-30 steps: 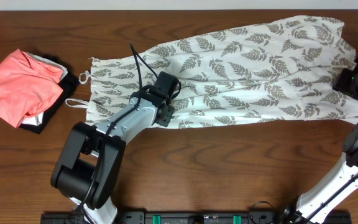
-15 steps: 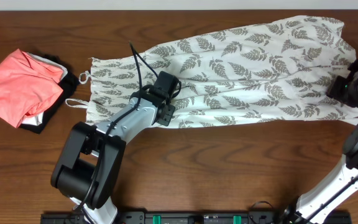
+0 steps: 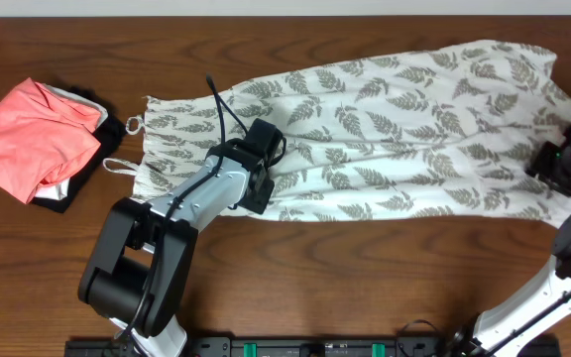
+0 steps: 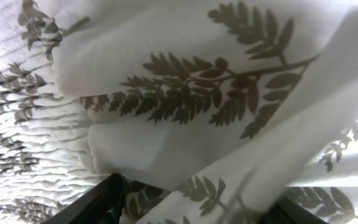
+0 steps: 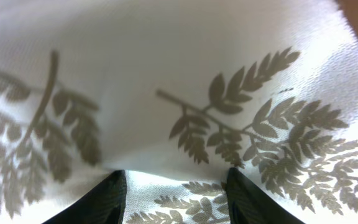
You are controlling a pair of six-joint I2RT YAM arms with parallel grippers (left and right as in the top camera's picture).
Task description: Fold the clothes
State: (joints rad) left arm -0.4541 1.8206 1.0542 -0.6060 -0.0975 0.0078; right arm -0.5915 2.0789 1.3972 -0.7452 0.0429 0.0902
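Since a second ago my right gripper [image 3: 558, 164] has slid toward the near table [image 3: 385, 278] edge, dragging the hem corner of the dress [image 3: 395, 129] with it. The dress lies stretched lengthwise, straps at its left end. My right gripper presses, half open, on cloth at the dress's right end. My left gripper [image 3: 261, 169] is part open at a bunched fold at the dress's near edge. Left of the dress, a coral-pink garment [image 3: 33, 139] lies on a black garment [image 3: 89, 171].

The dress [image 3: 385, 129] swallows the fingertips of the left end effector [image 4: 194, 205] and right end effector [image 5: 176, 190].
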